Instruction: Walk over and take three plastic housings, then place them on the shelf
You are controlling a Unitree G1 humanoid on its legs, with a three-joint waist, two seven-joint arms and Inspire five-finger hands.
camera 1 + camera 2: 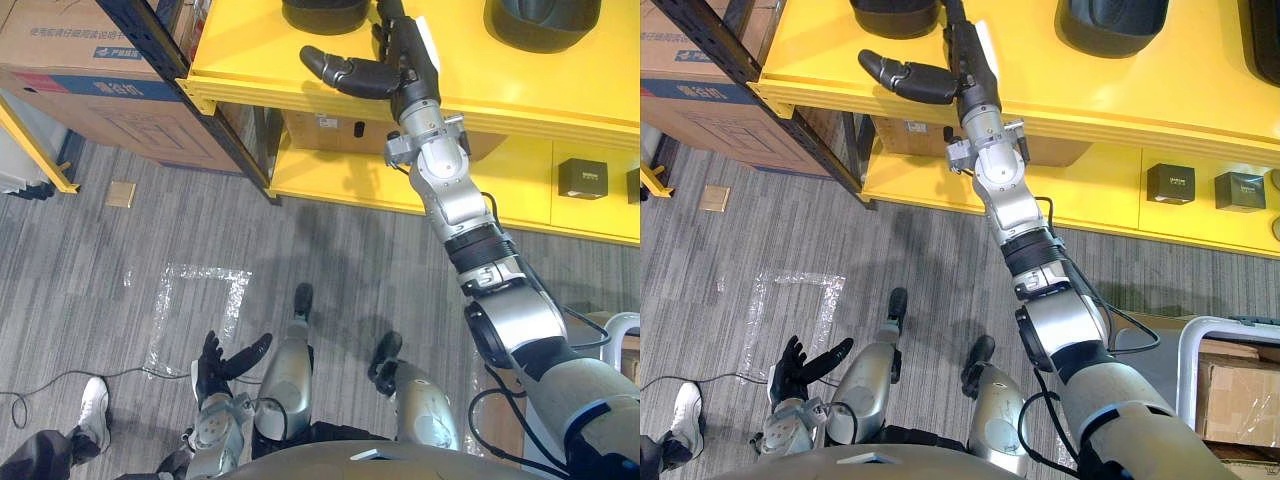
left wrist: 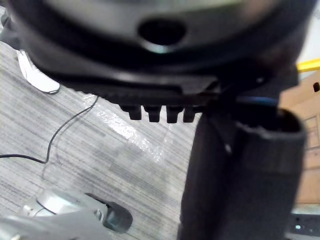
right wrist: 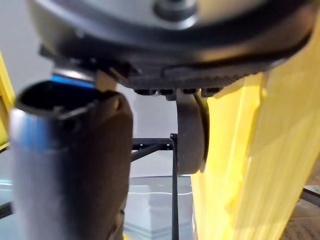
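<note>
Three black plastic housings sit on the yellow shelf's top board, one at the left and two at the right. My right hand reaches up over that board between them. Its fingers run straight beside the left housing and its thumb sticks out sideways over the board's front; it is open and holds nothing. In the right wrist view the thumb stands apart from a black housing on the yellow shelf. My left hand hangs low over the floor, open and empty.
Cardboard boxes stand under a dark rack post at the left. Small black boxes rest on the lower yellow board. A person's white shoe is at the lower left. A white-rimmed bin holds cartons at the right.
</note>
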